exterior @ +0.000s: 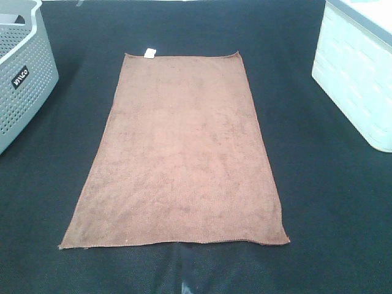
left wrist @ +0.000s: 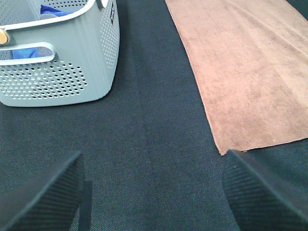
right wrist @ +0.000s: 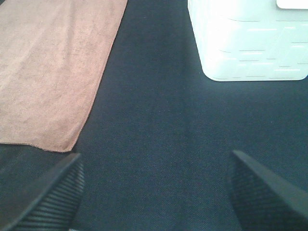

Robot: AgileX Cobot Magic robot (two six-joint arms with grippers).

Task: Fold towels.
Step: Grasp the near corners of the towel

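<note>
A brown towel point(exterior: 180, 156) lies flat and unfolded in the middle of the dark table, its small white tag point(exterior: 149, 52) on the far short edge. Neither gripper shows in the high view. In the left wrist view my left gripper point(left wrist: 154, 197) is open and empty above the dark cloth, with the towel's point(left wrist: 245, 67) near left corner just ahead of it. In the right wrist view my right gripper point(right wrist: 159, 192) is open and empty, with the towel's point(right wrist: 53, 72) near right corner ahead of it.
A grey perforated basket point(exterior: 21, 67) stands at the far left; it also shows in the left wrist view point(left wrist: 62, 67), holding blue cloth point(left wrist: 53, 9). A white basket point(exterior: 358, 73) stands at the far right, also in the right wrist view point(right wrist: 245, 43).
</note>
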